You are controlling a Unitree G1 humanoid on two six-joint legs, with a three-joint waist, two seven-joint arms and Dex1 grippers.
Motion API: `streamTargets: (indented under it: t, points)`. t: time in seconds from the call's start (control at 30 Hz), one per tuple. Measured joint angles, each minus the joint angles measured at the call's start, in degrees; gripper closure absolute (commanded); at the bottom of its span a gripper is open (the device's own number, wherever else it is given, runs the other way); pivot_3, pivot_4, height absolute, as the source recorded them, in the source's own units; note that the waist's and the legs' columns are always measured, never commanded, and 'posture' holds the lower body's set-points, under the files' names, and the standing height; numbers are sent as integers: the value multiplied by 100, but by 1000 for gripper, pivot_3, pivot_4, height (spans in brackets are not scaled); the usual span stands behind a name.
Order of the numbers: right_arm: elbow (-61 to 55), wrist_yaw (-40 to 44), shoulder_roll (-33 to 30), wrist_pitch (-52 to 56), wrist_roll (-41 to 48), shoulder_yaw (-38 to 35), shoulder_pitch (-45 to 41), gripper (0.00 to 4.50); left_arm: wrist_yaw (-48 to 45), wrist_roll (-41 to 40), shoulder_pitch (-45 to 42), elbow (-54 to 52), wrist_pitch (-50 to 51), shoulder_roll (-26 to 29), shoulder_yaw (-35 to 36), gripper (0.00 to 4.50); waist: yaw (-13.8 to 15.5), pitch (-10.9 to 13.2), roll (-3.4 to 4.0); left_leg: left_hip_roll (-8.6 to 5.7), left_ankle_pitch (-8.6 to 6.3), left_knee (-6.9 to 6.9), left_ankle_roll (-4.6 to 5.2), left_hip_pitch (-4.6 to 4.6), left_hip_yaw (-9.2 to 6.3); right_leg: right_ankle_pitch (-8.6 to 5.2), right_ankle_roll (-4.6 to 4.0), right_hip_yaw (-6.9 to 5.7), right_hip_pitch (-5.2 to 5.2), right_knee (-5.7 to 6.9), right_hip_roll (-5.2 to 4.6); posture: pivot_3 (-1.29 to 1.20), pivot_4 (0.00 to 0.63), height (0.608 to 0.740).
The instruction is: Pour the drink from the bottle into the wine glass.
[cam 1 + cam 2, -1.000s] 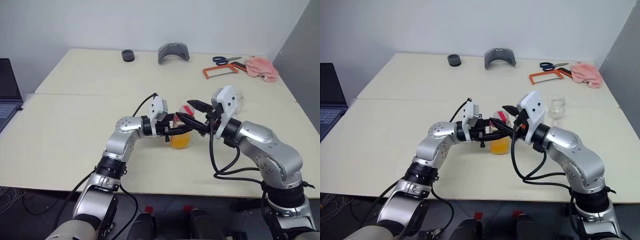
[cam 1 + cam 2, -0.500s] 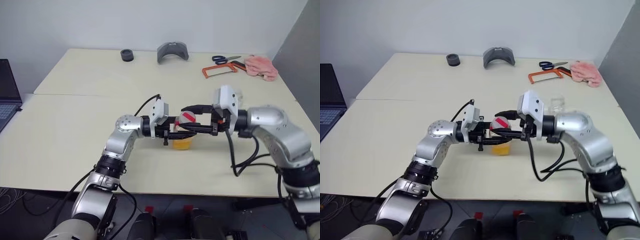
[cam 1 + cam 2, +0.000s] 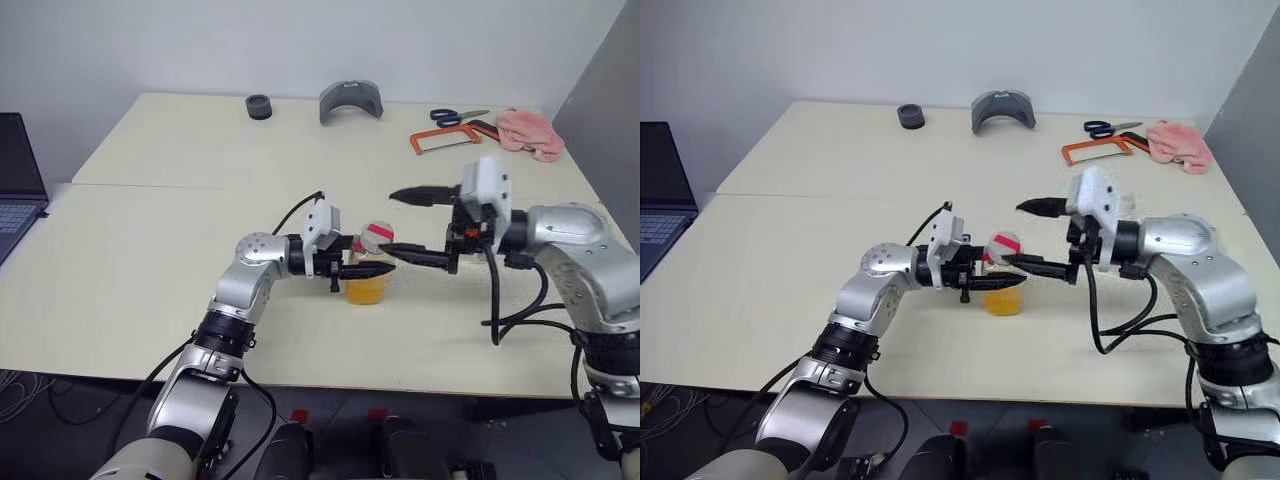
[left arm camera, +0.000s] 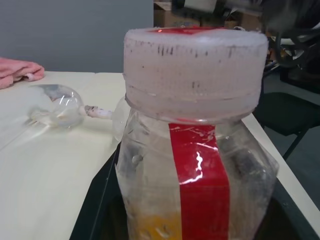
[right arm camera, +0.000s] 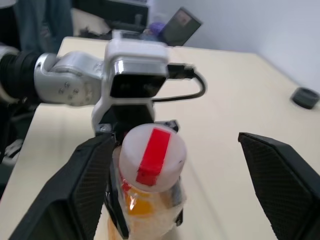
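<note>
Left wrist view: capped, red-striped bottle (image 4: 192, 150)

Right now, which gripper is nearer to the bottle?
Left. The left gripper is clamped on the bottle, while the right gripper stands open beside its cap, apart.

Probably a lab or workshop: plain cream table (image 3: 150, 250) against bare white walls, a laptop (image 3: 15, 180) at its left edge, hacksaw (image 3: 445, 142) and scissors (image 3: 458, 116) far right.
</note>
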Motion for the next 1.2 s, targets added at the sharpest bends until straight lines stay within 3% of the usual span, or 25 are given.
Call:
streamTargets:
  t: [0.13,0.23,0.43,0.77,1.0,1.1,1.2]
  points:
    - [-923,-1172,518,573,266,-163,595,493,108,0,-23,165,-11,-72,80,2760,-17,0,1,-4,-1,-2,2,-4,16,0,0,9,-15,8,2,0,150,740]
    - [-1317,-2181,1207,671,48,110,798,493,116,1,-77,252,-30,-154,81,2760,-25,0,1,-5,-1,-1,3,-2,24,0,1,13,-21,15,11,0,150,740]
    - [-1370,-3128,1794,525,-695,758,966,493,112,3,-259,425,-130,-232,86,2760,-21,-1,2,-8,1,0,-1,-3,29,0,0,16,-23,17,11,0,150,740]
    - [-1124,-3283,1963,223,-1156,935,1021,493,101,14,-284,458,-175,-245,85,2766,-24,-1,2,-10,-1,-1,2,-1,33,0,0,17,-23,17,14,0,150,740]
    - [-1015,-3101,1988,71,-1166,954,1025,2616,107,21,-284,457,-182,-204,85,2767,-24,-1,2,-10,-2,-1,3,0,33,0,0,16,-23,18,14,0,150,740]
    - [-849,-2752,1853,-153,-1128,946,1000,2611,75,22,-283,455,-194,-168,82,2768,-23,-1,2,-12,-4,1,7,-1,35,0,0,18,-23,18,13,0,150,740]
    - [-350,-1701,1235,-607,-1031,959,650,2611,-80,22,-286,452,-283,-110,71,2777,-27,-1,2,-16,-5,3,10,0,55,0,0,17,-23,18,16,0,150,740]
